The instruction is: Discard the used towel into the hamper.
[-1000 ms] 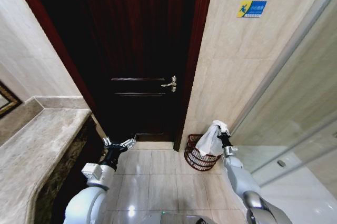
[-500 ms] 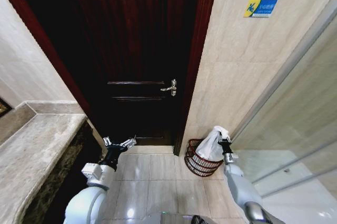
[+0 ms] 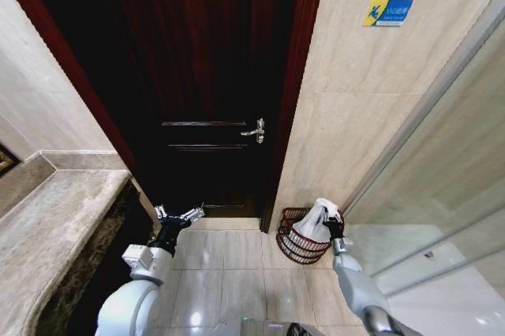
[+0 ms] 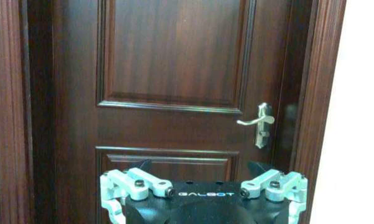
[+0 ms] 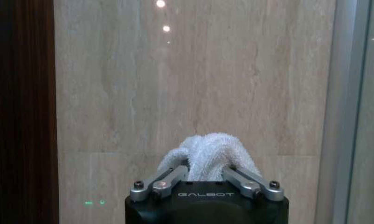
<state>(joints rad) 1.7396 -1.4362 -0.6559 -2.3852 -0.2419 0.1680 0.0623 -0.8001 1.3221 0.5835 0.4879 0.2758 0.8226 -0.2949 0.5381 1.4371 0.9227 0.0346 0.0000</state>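
Note:
The white towel (image 3: pixel 317 221) hangs bunched over the hamper (image 3: pixel 300 239), a dark reddish-brown wire basket on the floor by the tiled wall. My right gripper (image 3: pixel 331 222) is shut on the towel's top, right above the hamper's far rim. In the right wrist view the towel (image 5: pixel 209 150) bulges between the closed fingers (image 5: pixel 168 178). My left gripper (image 3: pixel 180 214) hovers open over the floor near the door's foot, holding nothing; its spread fingers (image 4: pixel 137 179) show in the left wrist view.
A dark wooden door (image 3: pixel 209 76) with a metal handle (image 3: pixel 255 128) stands closed ahead. A marble counter (image 3: pixel 55 225) runs along the left. A glass partition (image 3: pixel 442 194) stands on the right. Pale floor tiles (image 3: pixel 229 269) lie between the arms.
My right gripper has lowered the towel toward the hamper, so its hanging end now sits inside the rim. The head view tilted slightly earlier. The left arm has stayed still.

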